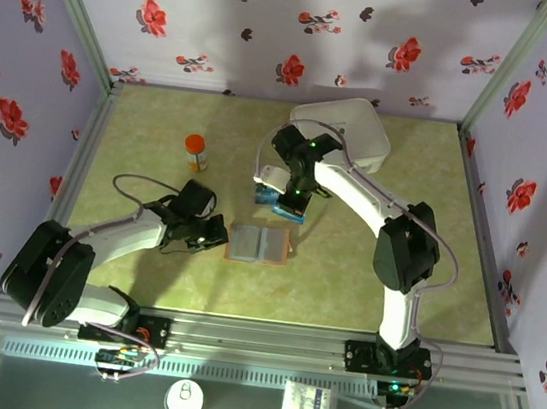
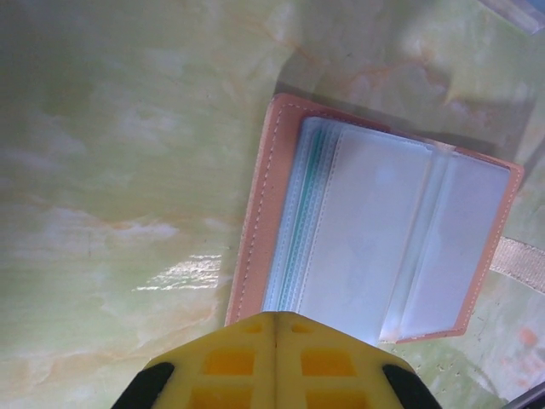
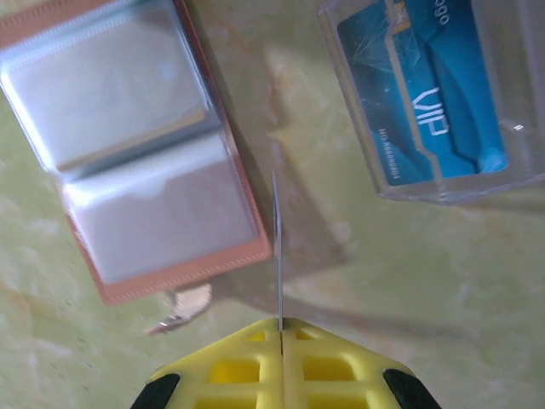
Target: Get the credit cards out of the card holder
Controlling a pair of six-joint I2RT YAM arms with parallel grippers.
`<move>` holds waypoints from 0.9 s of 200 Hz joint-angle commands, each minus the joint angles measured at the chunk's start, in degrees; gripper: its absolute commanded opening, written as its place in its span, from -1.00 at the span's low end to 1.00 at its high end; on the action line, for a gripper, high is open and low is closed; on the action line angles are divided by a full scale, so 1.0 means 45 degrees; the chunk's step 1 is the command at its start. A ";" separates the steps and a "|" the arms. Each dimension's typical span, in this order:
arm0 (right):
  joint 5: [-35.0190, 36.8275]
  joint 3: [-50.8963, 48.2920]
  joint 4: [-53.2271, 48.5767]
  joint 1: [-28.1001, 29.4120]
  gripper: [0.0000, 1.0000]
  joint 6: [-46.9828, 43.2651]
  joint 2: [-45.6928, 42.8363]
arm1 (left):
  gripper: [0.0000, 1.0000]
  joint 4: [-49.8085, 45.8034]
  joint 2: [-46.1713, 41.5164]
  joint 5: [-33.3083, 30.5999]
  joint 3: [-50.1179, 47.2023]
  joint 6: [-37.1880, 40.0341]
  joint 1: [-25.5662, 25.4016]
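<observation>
Nearest us, the yellow-fingered right gripper [image 3: 279,331] is pinched tight on a thin plastic card [image 3: 277,247] seen edge-on. It hangs over the green marbled tabletop [image 3: 383,281], between the open tan leather card holder [image 3: 128,145] with its clear sleeves and the clear plastic tray [image 3: 443,189] where a blue card [image 3: 434,94] lies. The left gripper [image 2: 274,322] is closed on nothing at the holder's edge. We judge the cards light, stiff and slick, best pinched by a protruding edge. The holder looks floppy and probably needs pinning down.

claw [image 3: 279,324] pinching card [image 3: 277,247], card holder [image 3: 128,162] open
</observation>
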 commanded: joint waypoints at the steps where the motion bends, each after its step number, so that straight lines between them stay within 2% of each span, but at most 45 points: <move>1: 0.0802 0.1326 -0.1194 -0.0144 -1.00 -0.2383 0.0692 | -0.97 0.0162 -0.0552 -0.0120 -0.0515 -0.0314 0.0081; 88: 0.0230 0.7289 -0.3149 -0.0458 -1.00 -0.3823 0.4266 | -0.96 -0.0246 -0.0971 -0.0190 -0.0728 -0.0456 0.0092; 180: 0.0055 0.7974 -0.2053 -0.0497 -1.00 -0.4146 0.5579 | -0.95 -0.0379 -0.0342 -0.0163 -0.0342 -0.0247 0.0111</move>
